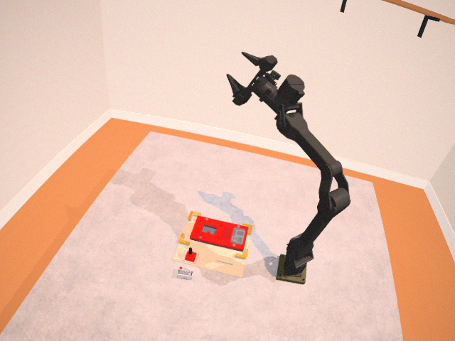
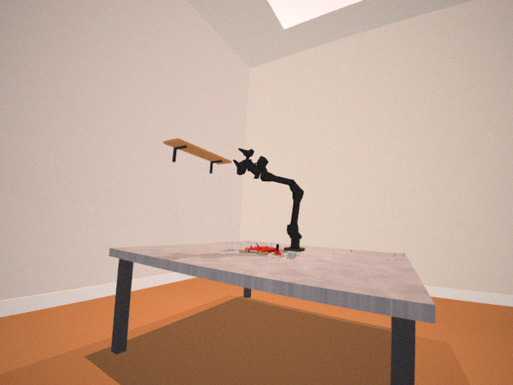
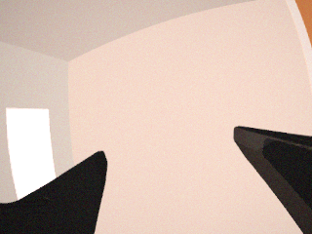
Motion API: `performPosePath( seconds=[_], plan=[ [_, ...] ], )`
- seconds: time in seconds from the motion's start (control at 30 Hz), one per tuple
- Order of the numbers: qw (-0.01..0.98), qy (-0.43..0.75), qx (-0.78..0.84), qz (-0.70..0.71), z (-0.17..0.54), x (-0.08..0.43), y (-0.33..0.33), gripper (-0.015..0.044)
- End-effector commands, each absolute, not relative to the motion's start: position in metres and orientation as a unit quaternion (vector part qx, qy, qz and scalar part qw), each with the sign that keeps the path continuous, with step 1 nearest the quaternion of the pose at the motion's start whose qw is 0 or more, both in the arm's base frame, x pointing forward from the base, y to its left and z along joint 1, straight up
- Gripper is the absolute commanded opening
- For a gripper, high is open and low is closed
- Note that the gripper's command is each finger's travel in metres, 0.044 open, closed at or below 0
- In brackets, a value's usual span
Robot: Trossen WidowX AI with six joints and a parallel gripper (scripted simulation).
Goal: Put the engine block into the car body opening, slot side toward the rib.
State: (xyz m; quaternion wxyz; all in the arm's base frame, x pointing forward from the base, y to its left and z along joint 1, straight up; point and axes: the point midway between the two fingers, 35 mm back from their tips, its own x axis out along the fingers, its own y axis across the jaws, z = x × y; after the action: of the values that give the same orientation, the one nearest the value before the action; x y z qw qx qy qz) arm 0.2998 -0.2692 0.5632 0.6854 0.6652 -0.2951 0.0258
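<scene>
The engine block, seemingly the small grey and white block (image 1: 185, 273) (image 2: 291, 255) with a red dot on top, stands on the table just off the board's near left corner. Its slot side cannot be made out. The red car body (image 1: 218, 239) (image 2: 260, 249) lies flat on the board. Its opening (image 1: 209, 229) shows dark grey in the left half, with no block in it; the rib is too small to make out. My gripper (image 1: 234, 63) (image 2: 236, 155) (image 3: 172, 146) is open and empty, high above the table and far from both. The wrist view shows only the fingers and the room.
The pale board (image 1: 205, 256) has orange corner brackets around the car body. A red part with a black knob (image 1: 190, 255) stands on its near left, and a thin grey strip (image 1: 224, 262) lies near its front. The arm's base (image 1: 291, 278) is right of the board. A wall shelf (image 2: 196, 151) hangs behind.
</scene>
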Motion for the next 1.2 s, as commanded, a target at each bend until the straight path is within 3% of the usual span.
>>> performPosePath(
  seconds=[0.0,1.17],
  plan=[
    [0.690,-0.274,0.670,0.004,0.548,0.319,-0.269,0.0440],
    [0.771,0.016,0.623,-0.130,0.401,0.446,-0.177,0.0440]
  ],
)
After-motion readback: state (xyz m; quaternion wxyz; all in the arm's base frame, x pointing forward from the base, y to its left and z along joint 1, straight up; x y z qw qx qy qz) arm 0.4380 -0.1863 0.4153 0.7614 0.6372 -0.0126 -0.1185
